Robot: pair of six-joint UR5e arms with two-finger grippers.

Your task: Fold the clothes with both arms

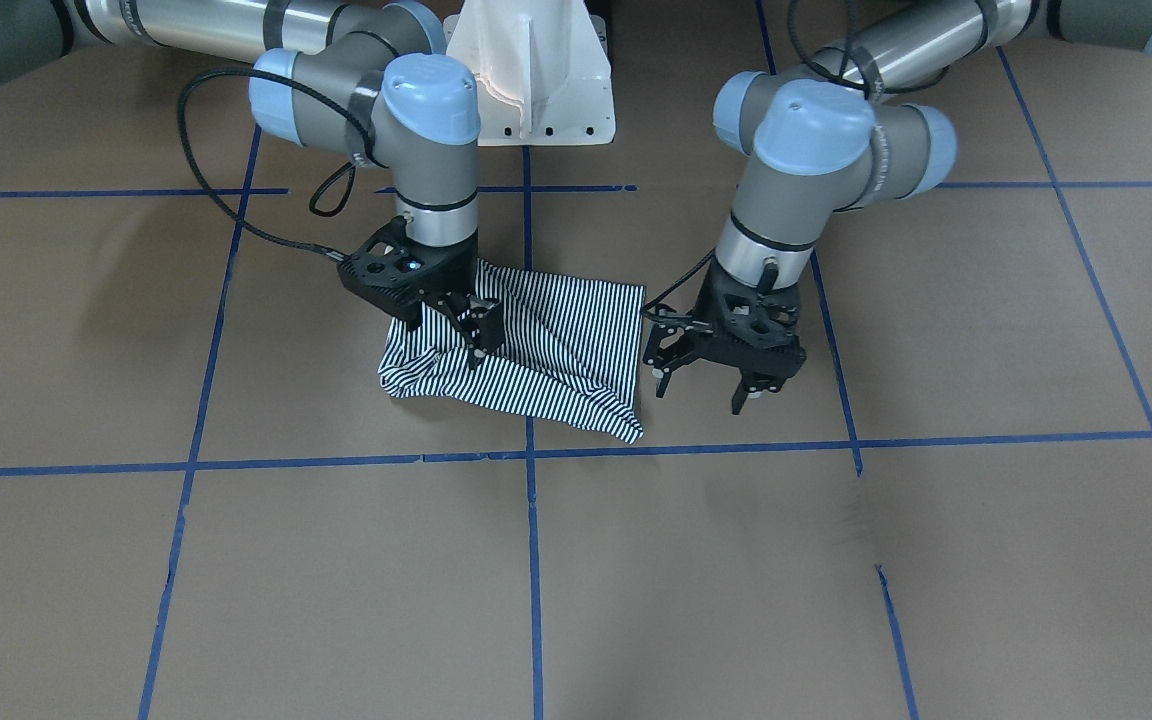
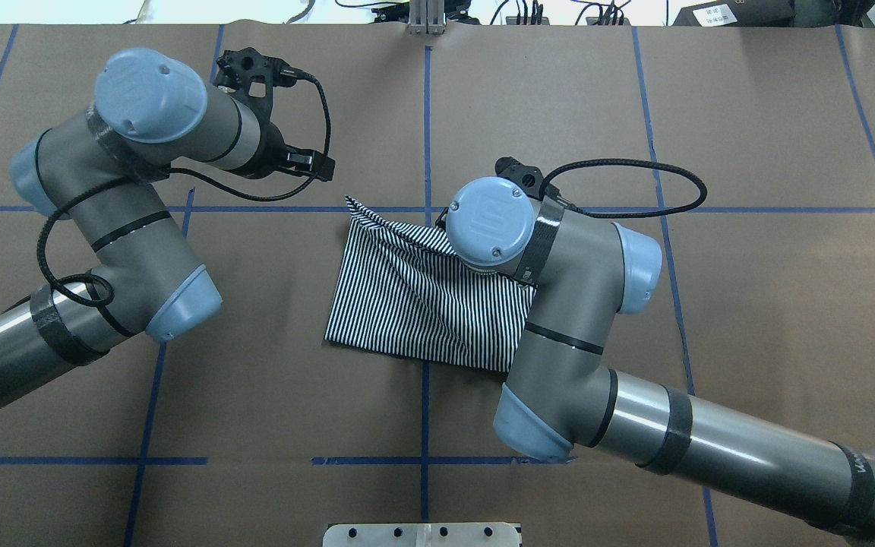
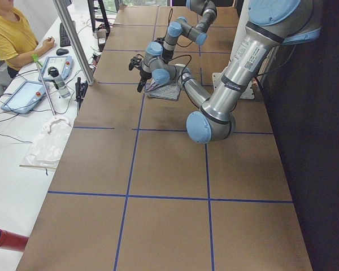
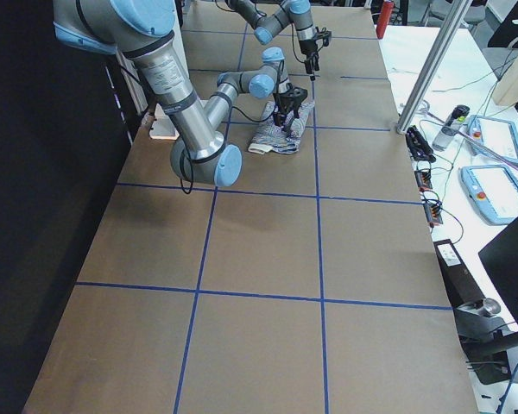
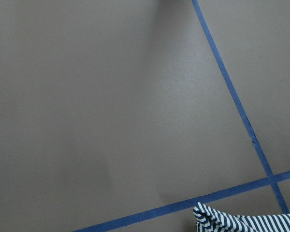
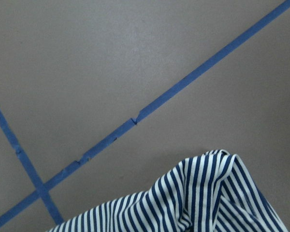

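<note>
The striped polo shirt (image 1: 556, 340) lies folded into a rough rectangle on the brown table, also seen in the overhead view (image 2: 407, 304). Its collar, placket and patch are hidden. My right gripper (image 1: 476, 335) stands over the shirt's edge on the robot's right, and its fingers are open above a raised fold of the cloth. That bunched fold shows in the right wrist view (image 6: 208, 203). My left gripper (image 1: 701, 392) is open and empty, well above the table beside the shirt's other edge. A shirt corner shows in the left wrist view (image 5: 241, 222).
Blue tape lines (image 1: 536, 560) grid the brown table. The white pedestal base (image 1: 531, 75) stands behind the shirt. An operator in yellow (image 3: 11, 34) sits at a side bench with tablets and a bottle. A red object (image 3: 5, 240) lies at that bench's near end.
</note>
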